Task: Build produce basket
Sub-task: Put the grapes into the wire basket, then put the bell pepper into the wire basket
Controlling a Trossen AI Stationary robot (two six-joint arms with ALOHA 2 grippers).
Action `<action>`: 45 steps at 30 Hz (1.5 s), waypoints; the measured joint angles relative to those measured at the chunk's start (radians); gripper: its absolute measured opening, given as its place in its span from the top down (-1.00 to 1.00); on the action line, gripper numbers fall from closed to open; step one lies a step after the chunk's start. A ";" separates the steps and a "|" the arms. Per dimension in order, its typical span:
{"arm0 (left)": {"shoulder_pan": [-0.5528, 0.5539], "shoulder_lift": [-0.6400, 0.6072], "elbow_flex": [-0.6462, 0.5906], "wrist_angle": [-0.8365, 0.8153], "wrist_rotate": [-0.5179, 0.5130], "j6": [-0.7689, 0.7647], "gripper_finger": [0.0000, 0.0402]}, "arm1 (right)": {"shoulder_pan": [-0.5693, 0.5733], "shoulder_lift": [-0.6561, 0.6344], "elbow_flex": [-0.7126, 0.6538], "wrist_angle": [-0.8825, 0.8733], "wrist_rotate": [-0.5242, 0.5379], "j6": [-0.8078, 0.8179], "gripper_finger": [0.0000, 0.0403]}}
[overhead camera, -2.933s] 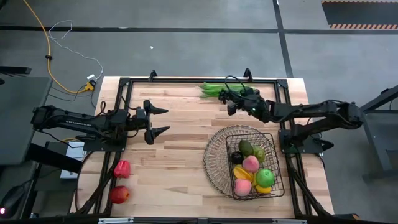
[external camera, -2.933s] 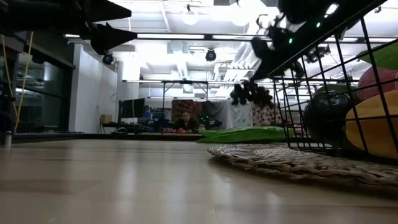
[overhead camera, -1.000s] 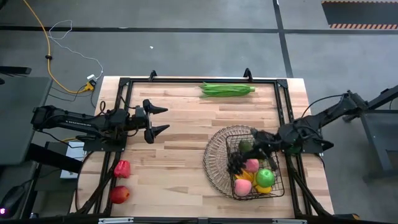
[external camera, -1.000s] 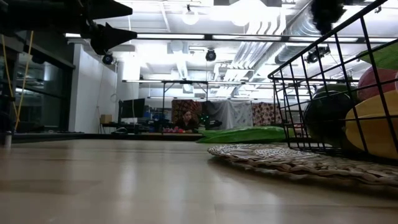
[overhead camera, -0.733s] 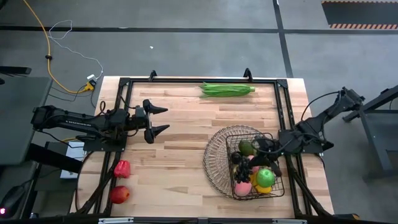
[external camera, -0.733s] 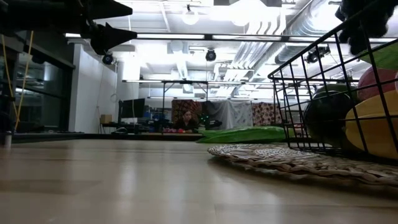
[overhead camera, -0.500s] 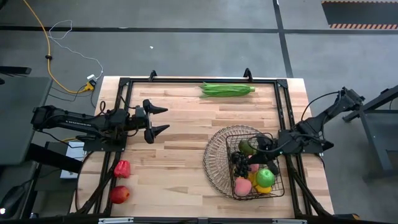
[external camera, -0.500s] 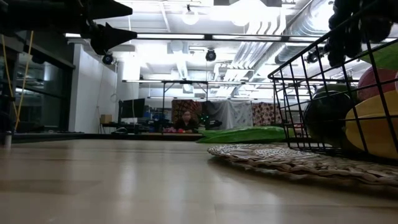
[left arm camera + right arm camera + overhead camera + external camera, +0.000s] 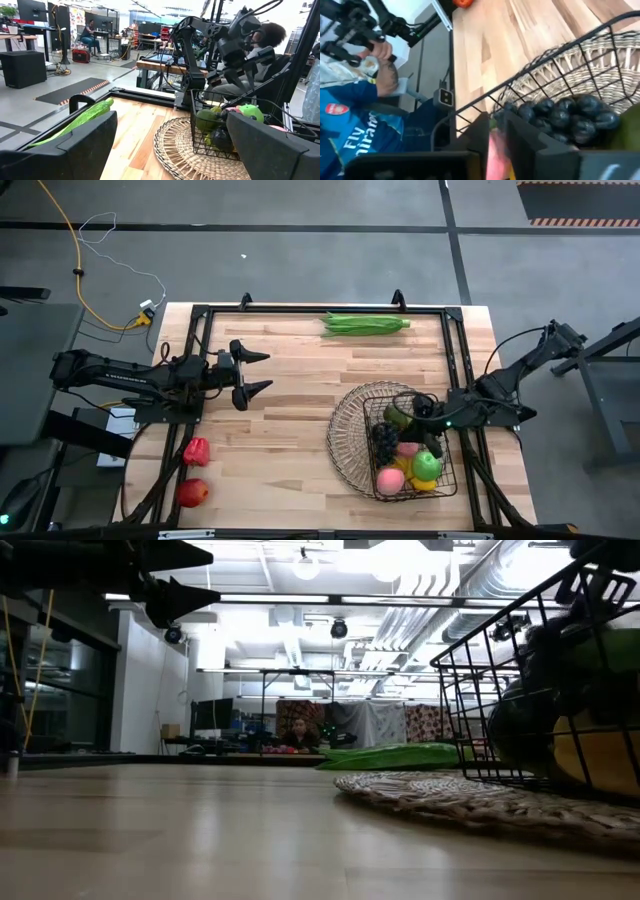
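High view: the basket (image 9: 347, 430) sits on the table (image 9: 290, 380) as the landmark; the right gripper (image 9: 428, 423) is above it, over the produce, with the grapes (image 9: 384, 442) lying in the basket just beside it, apparently so the bunch ends below the rim and cannot roll out. Fingers there are not hidden by the wire. The left gripper (image 9: 252, 374) waits well away from the basket with jaws spread wide and empty. Outside the basket remain the beans (image 9: 366, 324) near the far edge, plus a pepper (image 9: 197, 450) and a red apple (image 9: 192, 493) well apart on the left arm's side. Low view: the basket wall (image 9: 520, 690) fills the near side; the gripper is above its bars and the fruit inside. Left wrist view: wide open fingers (image 9: 75, 145) frame the basket and beans. Right wrist view: the fingers (image 9: 520, 132) stand narrow, a slim gap between them, and the grapes rest beyond the tips; they are being released.
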 joint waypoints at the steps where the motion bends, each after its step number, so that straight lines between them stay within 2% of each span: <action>1: 0.000 0.000 0.000 0.000 0.000 0.000 -0.83 | 0.000 0.007 0.000 0.001 0.000 0.000 0.66; 7: 0.000 0.000 0.000 0.000 0.000 0.000 -0.83 | -0.013 0.036 0.000 0.033 0.015 -0.070 0.42; 11: 0.000 0.000 0.000 0.000 0.000 0.000 -0.83 | -0.065 0.036 0.000 0.121 0.108 -0.264 0.37; 16: 0.000 0.000 0.000 0.001 0.000 0.000 -0.83 | -0.199 0.036 0.000 0.175 0.261 -0.490 0.36; 20: 0.000 0.000 0.000 0.000 0.000 0.000 -0.83 | -0.350 0.036 -0.004 0.138 0.300 -0.559 0.36; 24: 0.000 0.000 0.000 0.000 0.000 0.000 -0.83 | -0.515 0.036 -0.060 0.133 0.210 -0.561 0.36; 26: 0.000 0.000 0.000 0.000 0.000 0.000 -0.83 | -0.583 0.036 -0.104 0.187 0.150 -0.563 0.36; 28: 0.000 0.000 0.000 0.001 0.000 0.008 -0.83 | -0.642 0.036 -0.162 0.311 0.105 -0.595 0.36; 32: 0.000 0.000 0.000 0.001 0.000 0.008 -0.83 | -0.742 0.056 -0.272 0.698 -0.022 -0.662 0.36; 34: 0.000 0.000 0.000 0.003 0.000 0.008 -0.83 | -0.782 0.078 -0.302 0.830 -0.095 -0.673 0.36; 38: 0.000 0.000 0.000 0.003 0.001 0.009 -0.83 | -0.811 0.117 -0.315 0.954 -0.184 -0.692 0.36; 45: 0.000 0.000 0.000 0.003 0.001 0.018 -0.83 | -0.796 0.170 -0.315 0.987 -0.192 -0.696 0.36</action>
